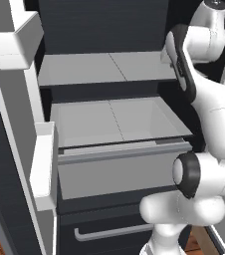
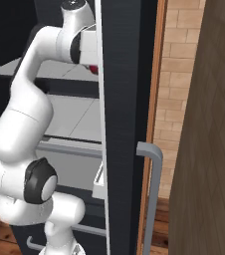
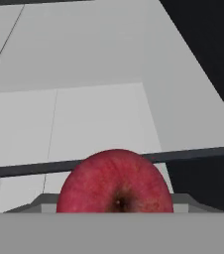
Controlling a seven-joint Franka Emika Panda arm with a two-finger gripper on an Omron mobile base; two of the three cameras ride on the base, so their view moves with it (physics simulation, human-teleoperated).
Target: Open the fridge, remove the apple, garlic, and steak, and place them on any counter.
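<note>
The apple [image 3: 115,182] is seen at the bottom centre of the hand view, red and round, its stem dimple turned toward the camera; a sliver of red [image 2: 92,69] is also glimpsed in the upper middle of the right base view, beside the edge of the open fridge door [image 2: 127,124]. The hand is spread wide around the apple, though whether it is pressed against the fruit cannot be told. Pale grey fridge shelves [image 1: 109,67] are seen behind, with a drawer [image 1: 119,172] below, lower centre of the left base view.
</note>
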